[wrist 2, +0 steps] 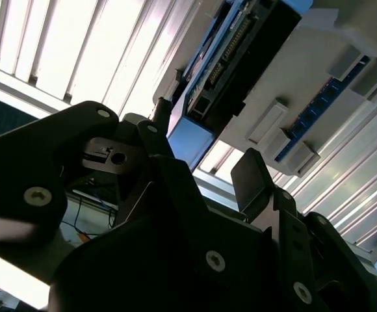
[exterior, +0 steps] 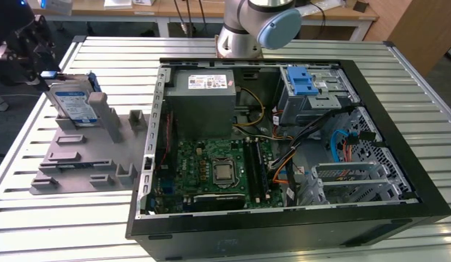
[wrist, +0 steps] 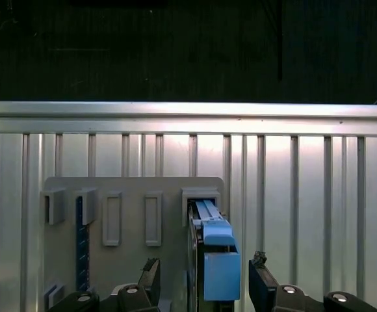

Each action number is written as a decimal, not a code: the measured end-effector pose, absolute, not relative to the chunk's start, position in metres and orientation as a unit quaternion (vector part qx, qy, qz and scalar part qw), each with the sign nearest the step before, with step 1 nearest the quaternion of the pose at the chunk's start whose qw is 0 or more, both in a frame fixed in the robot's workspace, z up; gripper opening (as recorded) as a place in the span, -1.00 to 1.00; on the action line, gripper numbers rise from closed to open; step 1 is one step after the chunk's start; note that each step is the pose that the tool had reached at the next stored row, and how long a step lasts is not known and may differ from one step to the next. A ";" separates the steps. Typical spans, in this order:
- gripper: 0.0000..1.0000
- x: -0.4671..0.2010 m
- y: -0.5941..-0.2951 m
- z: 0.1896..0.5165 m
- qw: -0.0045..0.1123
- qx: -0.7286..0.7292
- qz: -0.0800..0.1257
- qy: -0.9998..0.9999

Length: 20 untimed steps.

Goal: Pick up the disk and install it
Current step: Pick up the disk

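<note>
While one slatted metal table (exterior: 58, 240) carries everything, one open computer case (exterior: 283, 232) lies on it from the centre of the exterior view out toward three o'clock. One arm (exterior: 254, 24) rises behind the case at twelve o'clock. One grey holder (exterior: 72, 164) lies flat at nine o'clock, just beside the case. One disk (exterior: 74, 103) stands on edge in the holder's ten-o'clock end, with blue frame along its edges. One gripper (wrist: 205, 265) sits at the disk, part open and holding nothing. In the first wrist view its two fingers (wrist: 151, 272) flank the disk, one on each side, with a gap showing at each face.
</note>
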State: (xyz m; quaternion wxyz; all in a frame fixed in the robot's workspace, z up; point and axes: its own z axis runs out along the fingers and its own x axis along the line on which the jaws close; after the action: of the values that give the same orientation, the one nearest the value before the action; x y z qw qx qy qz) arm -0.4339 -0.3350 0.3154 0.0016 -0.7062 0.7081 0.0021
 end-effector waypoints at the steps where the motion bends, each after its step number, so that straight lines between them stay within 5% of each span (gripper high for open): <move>1: 0.29 -0.434 -0.335 0.315 0.002 -0.706 0.002 0.708; 20: 0.29 -0.434 -0.330 0.298 -0.005 -0.707 0.009 0.707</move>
State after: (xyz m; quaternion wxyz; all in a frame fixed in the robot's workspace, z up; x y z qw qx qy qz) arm -0.4343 -0.3296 0.2979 -0.0047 -0.7070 0.7072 0.0086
